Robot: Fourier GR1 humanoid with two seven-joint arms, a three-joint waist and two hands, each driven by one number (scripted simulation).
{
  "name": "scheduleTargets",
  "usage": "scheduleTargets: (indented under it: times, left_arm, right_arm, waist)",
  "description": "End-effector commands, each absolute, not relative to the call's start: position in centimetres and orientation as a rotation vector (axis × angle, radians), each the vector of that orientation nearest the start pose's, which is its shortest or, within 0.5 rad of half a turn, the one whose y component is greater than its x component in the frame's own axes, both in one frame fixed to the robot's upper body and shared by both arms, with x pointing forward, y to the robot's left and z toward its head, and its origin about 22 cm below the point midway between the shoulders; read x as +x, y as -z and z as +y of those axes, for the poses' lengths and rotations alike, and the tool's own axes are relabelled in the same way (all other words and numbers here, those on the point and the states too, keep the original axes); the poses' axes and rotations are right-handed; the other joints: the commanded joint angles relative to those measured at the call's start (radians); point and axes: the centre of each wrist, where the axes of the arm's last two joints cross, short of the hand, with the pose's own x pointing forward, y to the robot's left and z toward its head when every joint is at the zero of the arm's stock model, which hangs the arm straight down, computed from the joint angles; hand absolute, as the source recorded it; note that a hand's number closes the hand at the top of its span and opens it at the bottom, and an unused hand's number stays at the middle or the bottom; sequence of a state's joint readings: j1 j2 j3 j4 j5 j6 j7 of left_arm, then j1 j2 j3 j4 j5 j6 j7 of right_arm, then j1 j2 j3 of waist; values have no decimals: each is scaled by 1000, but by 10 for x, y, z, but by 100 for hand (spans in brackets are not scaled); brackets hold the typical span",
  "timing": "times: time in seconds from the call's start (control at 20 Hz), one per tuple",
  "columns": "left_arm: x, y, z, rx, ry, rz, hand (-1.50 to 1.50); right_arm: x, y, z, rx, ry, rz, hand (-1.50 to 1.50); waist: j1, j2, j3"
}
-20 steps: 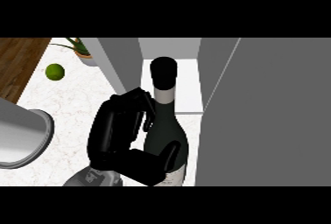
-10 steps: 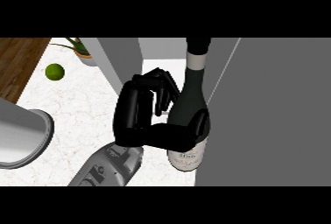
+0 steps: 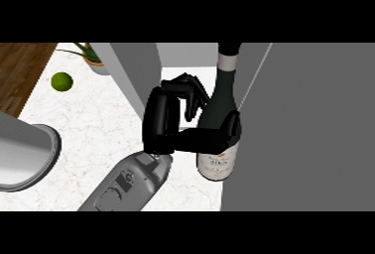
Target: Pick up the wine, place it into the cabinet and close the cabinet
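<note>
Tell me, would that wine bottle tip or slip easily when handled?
Likely stiff and breakable: the wine bottle looks like dark glass, so bumping the grey cabinet panel beside it seems risky. Tall and narrow with a long neck, it would probably tip if pushed high up. Its smooth surface may be slippery; the left hand curls round its body.

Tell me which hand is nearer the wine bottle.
Left. The left hand is curled round the wine bottle, gripping it from the bottle's left side. The right hand is not in view.
</note>
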State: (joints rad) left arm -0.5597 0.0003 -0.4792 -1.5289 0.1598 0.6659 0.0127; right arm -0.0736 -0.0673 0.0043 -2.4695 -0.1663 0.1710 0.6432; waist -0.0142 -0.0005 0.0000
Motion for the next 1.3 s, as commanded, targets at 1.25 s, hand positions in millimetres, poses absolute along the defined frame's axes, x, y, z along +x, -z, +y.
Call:
scheduleTargets:
  times: [1.25]
  left_arm:
    - [333,-44,67,16,-87,-1946,150]
  right_arm:
    - [135,-220,-219,249,-288,-1932,-150]
  waist:
    - [2,1,-1]
